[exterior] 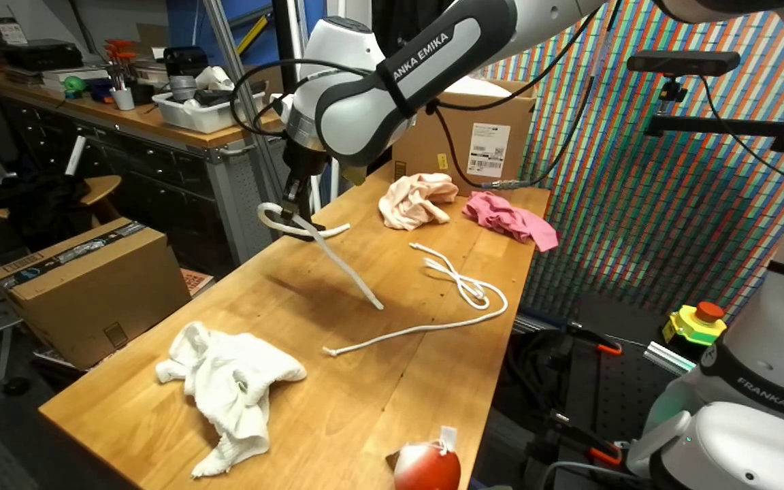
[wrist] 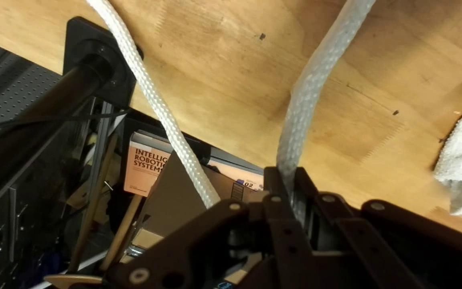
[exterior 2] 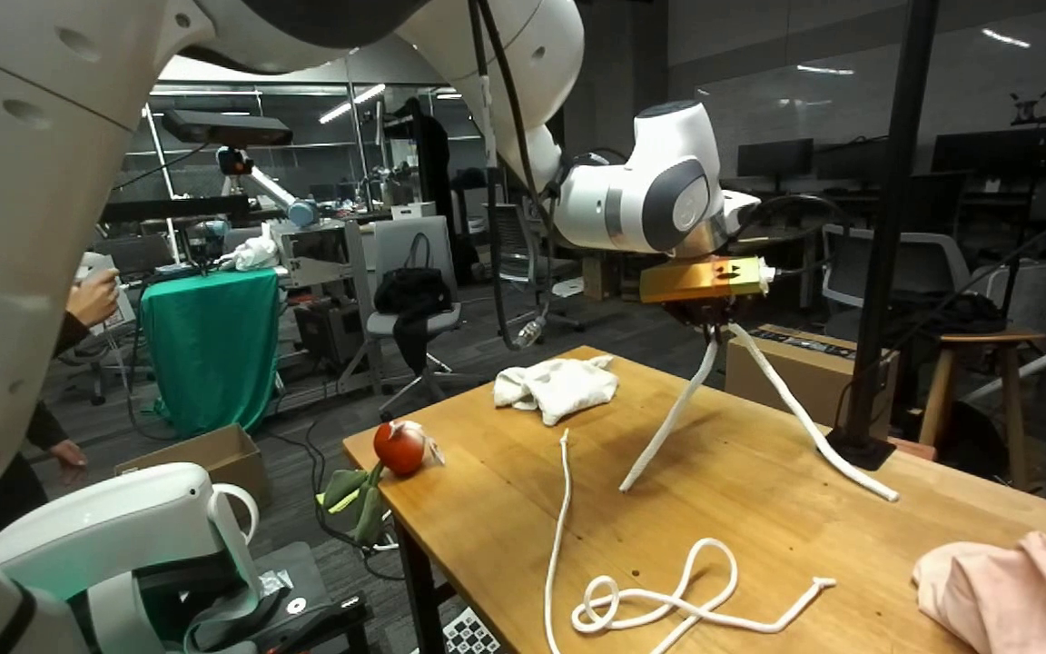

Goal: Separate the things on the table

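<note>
Tally: three cloths, namely white cloth (exterior: 232, 378), peach cloth (exterior 2: 1013, 590) and pink cloth (exterior: 508, 218); one red ball (exterior: 431, 469); two white cords, one held cord (wrist: 309, 86) and one loose cord (exterior: 426, 329). Cloths, red ball and loose cord rest on the table (exterior: 337, 401): peach cloth and pink cloth near each other at one end, white cloth and red ball toward the opposite end, loose cord between, looped over itself.

Obscured: red ball cropped by the lower edge in an exterior view; peach cloth by the right edge in an exterior view; white cloth by the wrist view's right edge. The held cord's ends touch the table.

Arm (exterior: 456, 51) reaches out over the table, gripper (wrist: 288, 178) pointing down near the black post (exterior 2: 882, 300). Jaws clamped on the held cord; two lengths hang from them.
</note>
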### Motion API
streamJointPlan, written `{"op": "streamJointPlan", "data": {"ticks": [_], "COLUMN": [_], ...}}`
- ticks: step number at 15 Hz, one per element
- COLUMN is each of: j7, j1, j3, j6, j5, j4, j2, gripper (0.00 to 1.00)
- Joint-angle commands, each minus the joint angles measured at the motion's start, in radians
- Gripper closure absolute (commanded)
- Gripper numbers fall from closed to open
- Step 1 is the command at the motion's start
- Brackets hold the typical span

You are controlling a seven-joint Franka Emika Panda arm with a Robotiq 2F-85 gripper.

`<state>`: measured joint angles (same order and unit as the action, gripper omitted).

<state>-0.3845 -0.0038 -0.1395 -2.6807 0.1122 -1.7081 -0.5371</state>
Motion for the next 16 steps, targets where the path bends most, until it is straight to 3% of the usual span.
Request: {"op": "streamJointPlan", "data": {"ticks": [1, 5, 9, 13, 16], "j7": [-0.001, 0.034, 0.114, 0.264, 0.355], "j1": [0.014, 0.037, 0.088, 0.178, 0.24], "j3": [0.032, 0.099, 0.199, 0.327, 0.401], "j6": [-0.013, -0.037, -0.138, -0.267, -0.313], "j5": [0.042, 0.124, 0.242, 0.321, 0.309], "j4": [-0.049, -0.033, -0.009, 0.037, 0.077], "j2": [0.01, -0.052, -0.115, -0.186, -0.24], "gripper": [0.93, 0.93, 0.93, 0.93, 0.93]}}
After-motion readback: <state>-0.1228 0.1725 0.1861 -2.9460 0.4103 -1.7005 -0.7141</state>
